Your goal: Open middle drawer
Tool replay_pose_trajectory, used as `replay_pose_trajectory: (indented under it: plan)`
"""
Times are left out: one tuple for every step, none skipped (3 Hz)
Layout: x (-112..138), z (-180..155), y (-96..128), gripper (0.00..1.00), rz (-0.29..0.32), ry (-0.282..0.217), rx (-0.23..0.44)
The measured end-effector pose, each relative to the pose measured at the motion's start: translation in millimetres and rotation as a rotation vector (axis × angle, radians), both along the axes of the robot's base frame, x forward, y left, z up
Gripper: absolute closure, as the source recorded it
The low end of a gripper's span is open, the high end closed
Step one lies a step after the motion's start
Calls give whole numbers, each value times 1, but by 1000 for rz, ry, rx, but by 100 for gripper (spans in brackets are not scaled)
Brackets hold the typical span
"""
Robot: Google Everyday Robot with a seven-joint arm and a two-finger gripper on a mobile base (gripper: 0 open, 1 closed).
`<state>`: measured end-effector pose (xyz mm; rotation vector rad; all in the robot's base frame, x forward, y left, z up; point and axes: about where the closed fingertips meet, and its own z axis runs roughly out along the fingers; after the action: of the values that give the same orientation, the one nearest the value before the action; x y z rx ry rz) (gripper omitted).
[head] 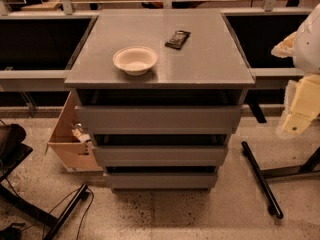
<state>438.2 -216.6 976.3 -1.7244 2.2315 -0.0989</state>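
The grey cabinet [160, 54] stands in the middle of the camera view with three alike drawer fronts. The middle drawer [160, 155] is the second front; it sits flush in line with the others, between the uppermost front [158, 119] and the lowest front [161, 180]. My gripper [295, 126] is at the far right edge, on a cream and white arm, raised to the right of the cabinet and apart from it, higher than the uppermost front.
A white bowl [135, 59] and a dark wrapped packet [177, 39] lie on the cabinet top. An open cardboard box [70, 139] stands at the cabinet's left. Black stand legs [260, 176] lie on the floor at right, another leg and cables [65, 209] at left.
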Motion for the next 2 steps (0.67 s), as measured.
replay_pose_trajectory:
  plan:
    - [0, 0, 0, 0, 0, 0, 0]
    - [-2, -14, 3, 0, -6, -6, 3]
